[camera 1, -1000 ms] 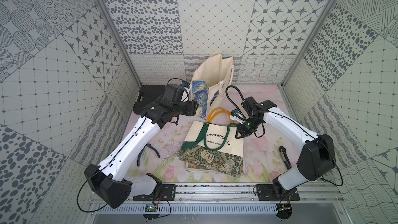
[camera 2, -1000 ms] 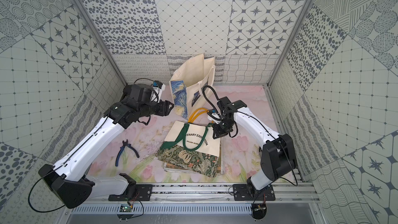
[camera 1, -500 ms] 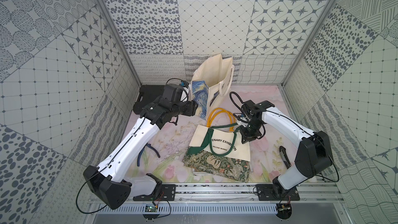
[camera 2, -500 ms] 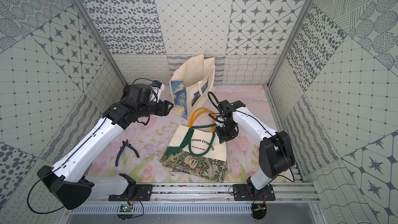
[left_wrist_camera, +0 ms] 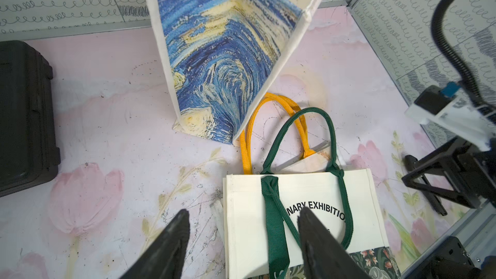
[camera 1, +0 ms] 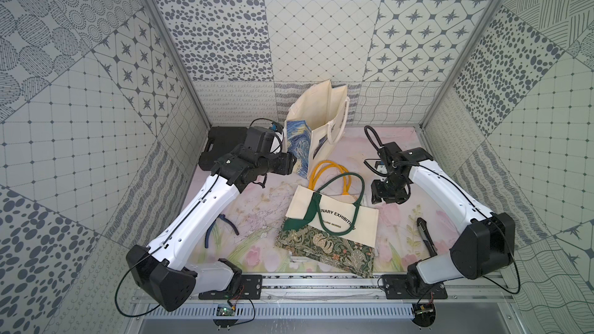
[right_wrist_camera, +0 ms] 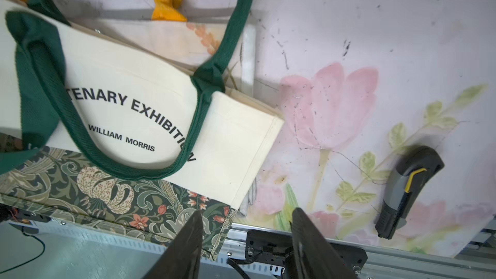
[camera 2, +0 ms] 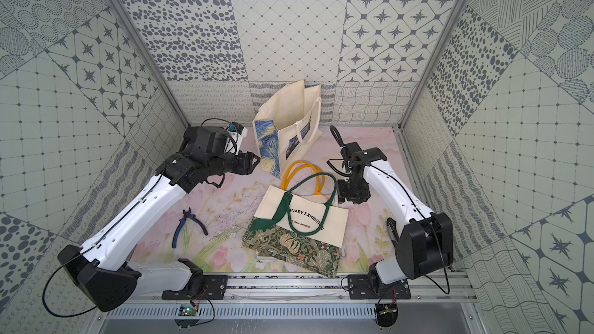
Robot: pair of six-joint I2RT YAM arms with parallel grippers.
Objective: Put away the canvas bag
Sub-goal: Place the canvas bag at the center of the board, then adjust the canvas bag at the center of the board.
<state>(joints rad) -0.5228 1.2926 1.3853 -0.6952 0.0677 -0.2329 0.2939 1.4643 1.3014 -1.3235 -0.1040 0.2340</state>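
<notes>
The canvas bag (camera 1: 340, 224) (camera 2: 310, 220) lies flat mid-table, cream with green handles (left_wrist_camera: 330, 135) and a dark floral band. It rests on another flat bag with yellow handles (camera 1: 321, 171). My right gripper (camera 1: 387, 201) (camera 2: 351, 199) hangs open just off the bag's right far corner, holding nothing; in the right wrist view its gripper (right_wrist_camera: 247, 210) frames the bag's (right_wrist_camera: 228, 130) floral corner. My left gripper (camera 2: 255, 160) (left_wrist_camera: 243, 210) stands open and empty beside the upright tote, above the table.
An upright cream tote (camera 1: 316, 130) (left_wrist_camera: 220, 49) with a blue swirl print stands open at the back. A black case (camera 1: 221, 142) sits back left. Blue-handled pliers (camera 2: 188, 224) lie front left. A box cutter (camera 1: 426, 236) (right_wrist_camera: 405, 186) lies right.
My right gripper has gone from shut to open and let go of the canvas bag, which slid a little forward and right and now lies flat. The left arm has not moved.
</notes>
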